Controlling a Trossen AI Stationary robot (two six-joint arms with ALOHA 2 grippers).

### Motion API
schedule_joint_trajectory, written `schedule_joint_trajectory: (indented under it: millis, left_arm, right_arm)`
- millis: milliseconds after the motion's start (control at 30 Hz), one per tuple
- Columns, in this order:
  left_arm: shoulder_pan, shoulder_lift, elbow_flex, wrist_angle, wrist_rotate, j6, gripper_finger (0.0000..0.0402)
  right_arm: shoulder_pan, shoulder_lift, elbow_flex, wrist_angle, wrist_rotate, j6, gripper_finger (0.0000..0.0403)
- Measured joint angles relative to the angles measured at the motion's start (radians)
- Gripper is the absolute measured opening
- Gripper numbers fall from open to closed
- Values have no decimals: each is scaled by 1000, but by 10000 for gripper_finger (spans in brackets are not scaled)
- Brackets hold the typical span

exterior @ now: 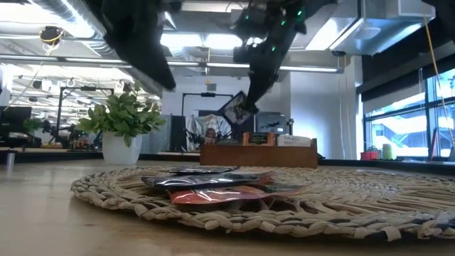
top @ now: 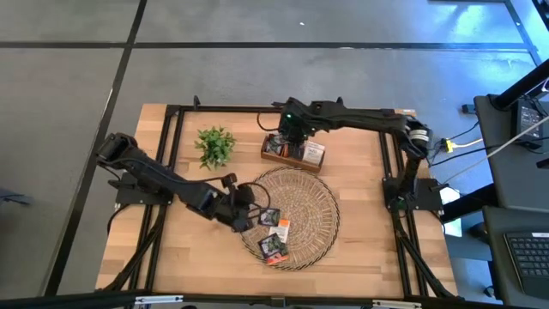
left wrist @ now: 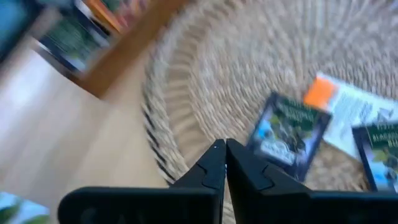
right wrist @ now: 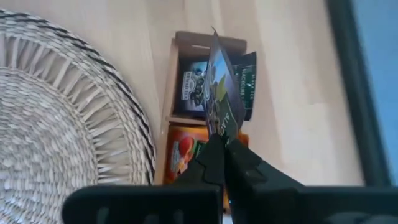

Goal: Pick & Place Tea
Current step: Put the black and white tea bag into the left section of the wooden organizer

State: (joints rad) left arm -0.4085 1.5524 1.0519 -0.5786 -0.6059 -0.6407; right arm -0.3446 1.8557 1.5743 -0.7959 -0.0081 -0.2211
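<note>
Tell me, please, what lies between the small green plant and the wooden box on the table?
Only bare table. In the high view, nothing lies between the plant and the wooden box; the woven tray lies nearer the camera's lower edge.

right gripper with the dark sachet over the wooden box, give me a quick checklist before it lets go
1. Grip: right gripper is shut on the dark sachet, pinched at one edge. ok
2. Position: sachet hangs above the wooden box, over the end compartment holding dark sachets. ok
3. Height: in the low view the sachet hangs clear above the box, not yet inside. not ok for release
4. Room in that compartment: sachets already stand in it; free space cannot tell
5. Left gripper: shut, empty, over the woven tray edge, away from the box. ok
6. Remaining tea: four sachets lie on the tray. ok
</note>
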Motion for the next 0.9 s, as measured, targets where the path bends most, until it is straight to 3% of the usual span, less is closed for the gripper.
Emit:
schedule_joint_trajectory:
  millis: [167, 433, 900]
  left_arm:
    - [-66, -21, 0, 7, -127, -11, 6]
    - [-110, -20, 0, 2, -216, -26, 11]
    - [-109, -20, 0, 2, -222, -37, 6]
  right_arm:
    - [-14, 77, 22, 6, -13, -18, 4]
    - [-13, 114, 22, 9, -13, -47, 16]
    - [-13, 114, 22, 11, -12, -50, 59]
